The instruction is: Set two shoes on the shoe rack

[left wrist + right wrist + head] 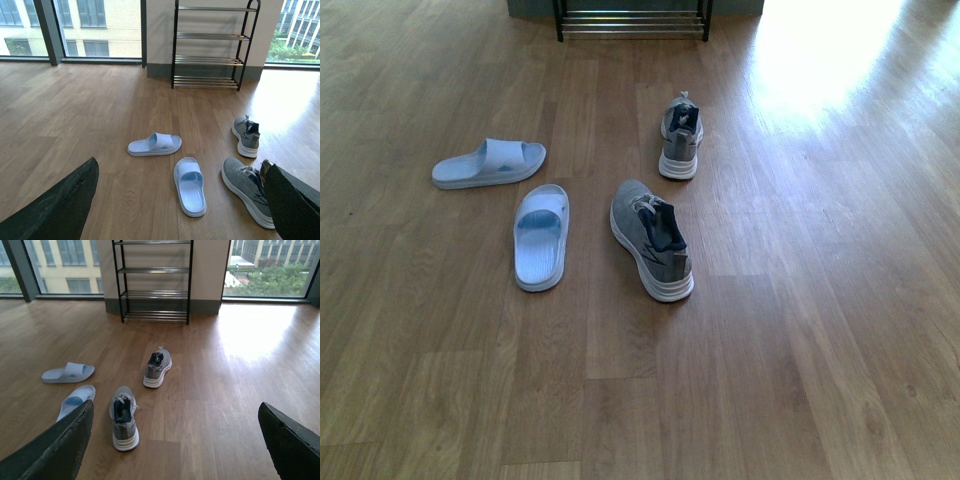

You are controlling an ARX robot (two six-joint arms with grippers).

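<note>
Two grey knit sneakers stand on the wood floor: one near (652, 240) and one further off (680, 138). Left of them lie two pale blue slides, one sideways (488, 164) and one lengthwise (541, 236). The shoe rack (632, 18) stands at the far wall with bare chrome tiers (209, 47) (155, 280). Neither arm shows in the front view. My left gripper (180, 167) hangs open above the floor, with the lengthwise slide (189, 186) between its fingers' lines of sight. Over bare floor, right of the near sneaker (123, 417), my right gripper (176, 409) is open.
Tall windows (75, 25) run along the far wall on both sides of the rack. A bright patch of sunlight (820, 50) lies on the floor to the right. Wood floor stretches all around the shoes.
</note>
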